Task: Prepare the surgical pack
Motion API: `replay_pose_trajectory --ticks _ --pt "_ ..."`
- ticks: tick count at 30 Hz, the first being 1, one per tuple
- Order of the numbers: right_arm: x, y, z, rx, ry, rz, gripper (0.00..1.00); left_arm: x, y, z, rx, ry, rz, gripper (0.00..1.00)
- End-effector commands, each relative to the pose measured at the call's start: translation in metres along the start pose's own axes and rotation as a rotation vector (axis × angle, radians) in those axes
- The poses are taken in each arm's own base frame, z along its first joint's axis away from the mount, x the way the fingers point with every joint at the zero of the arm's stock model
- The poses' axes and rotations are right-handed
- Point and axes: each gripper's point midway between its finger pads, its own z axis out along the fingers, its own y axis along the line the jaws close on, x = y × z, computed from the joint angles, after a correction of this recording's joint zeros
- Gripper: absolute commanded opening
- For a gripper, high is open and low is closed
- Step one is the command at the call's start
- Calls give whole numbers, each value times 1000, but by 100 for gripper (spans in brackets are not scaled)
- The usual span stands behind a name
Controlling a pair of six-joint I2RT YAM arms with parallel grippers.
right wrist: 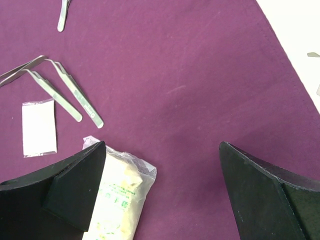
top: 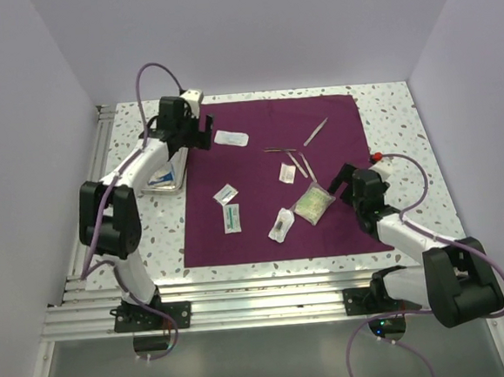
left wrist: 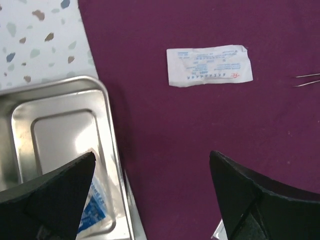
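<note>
Nearest us, our right tool (right wrist: 160,165) hangs released over the maroon cloth (top: 325,235), which lies spread flat. One finger is above a gauze packet (right wrist: 120,195), and tweezers (right wrist: 75,97) lie beyond. Farther back, our left tool (left wrist: 152,170) gapes empty, straddling the cloth's left edge and the steel tray (left wrist: 107,125) just beside it on the speckled tabletop (top: 403,115). A white sachet (left wrist: 209,65) lies beyond.

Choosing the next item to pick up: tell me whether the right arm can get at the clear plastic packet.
Probably yes. The right arm hangs with jaws open right beside the clear plastic packet. Nothing lies on it, and the tweezers lie apart beside it.
</note>
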Motion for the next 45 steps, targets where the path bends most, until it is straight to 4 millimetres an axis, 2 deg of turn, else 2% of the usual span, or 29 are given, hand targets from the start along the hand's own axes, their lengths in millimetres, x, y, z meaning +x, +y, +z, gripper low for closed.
replay_pose_trajectory --ticks 1,2,3,4,6,7,9,11,12,13,14,15,16,17,18,19,20,21,22,23,25,32,34,35,36,37,38,45 --pt "-13 14 1 -33 -24 3 99 -20 -10 6 12 13 103 100" --pt "-13 14 1 -34 -22 2 99 -22 -12 10 10 16 104 100" --pt "-13 15 1 -33 -21 2 99 -15 -13 20 -9 50 107 100" --pt "-13 15 2 -33 -21 2 99 -29 -15 21 -18 29 100 100" --pt "-12 15 2 -33 -19 -1 99 -21 -22 39 -37 65 123 100" --pt "-13 15 2 -32 -20 0 99 -33 -25 41 -42 40 165 100" --pt "-13 16 1 -35 -17 -1 99 -34 -44 55 -28 24 264 100" --pt "-12 16 2 -37 -16 -1 99 -40 -49 63 -35 9 420 100" --pt "-11 16 2 -38 -15 -1 99 -29 -56 72 -13 32 476 100" --pt "-11 16 2 -37 -14 1 99 -34 -58 76 9 26 550 100" --pt "-10 15 3 -34 -10 0 99 -27 -61 78 43 53 584 100" --pt "-10 16 3 -37 -9 1 99 -12 -70 88 126 86 626 100" --pt "-10 16 3 -38 -8 1 99 -13 -76 90 179 87 719 100" --pt "-9 17 4 -40 -5 4 99 0 -77 90 214 140 754 100" --pt "-7 18 4 -45 5 1 99 14 -79 99 240 180 775 100" --pt "-9 20 4 -51 3 2 99 -3 -81 99 236 155 784 100" --pt "-9 20 3 -49 6 -3 98 7 -79 106 246 191 781 100" --pt "-11 20 3 -48 0 -1 98 7 -83 106 285 186 771 100" --pt "-10 18 3 -42 -3 1 99 -3 -86 107 309 162 771 100" --pt "-9 18 3 -42 -1 -1 99 1 -87 109 335 171 759 100" --pt "-10 18 2 -44 -1 1 99 -4 -100 108 419 132 753 99" --pt "-10 19 1 -50 2 -4 99 -22 -118 119 469 24 730 99" --pt "-9 19 2 -48 4 -5 98 -22 -117 124 465 20 737 99" --pt "-9 18 2 -48 4 -5 99 -12 -117 130 472 49 733 99" --pt "-8 19 2 -50 6 -6 99 -22 -116 131 463 33 731 99" --pt "-8 19 2 -49 8 -6 99 -22 -116 133 463 39 727 99" --pt "-9 19 2 -51 6 -6 98 -9 -115 140 468 75 723 99" --pt "-8 18 2 -49 8 -10 99 -8 -110 153 447 65 674 99"
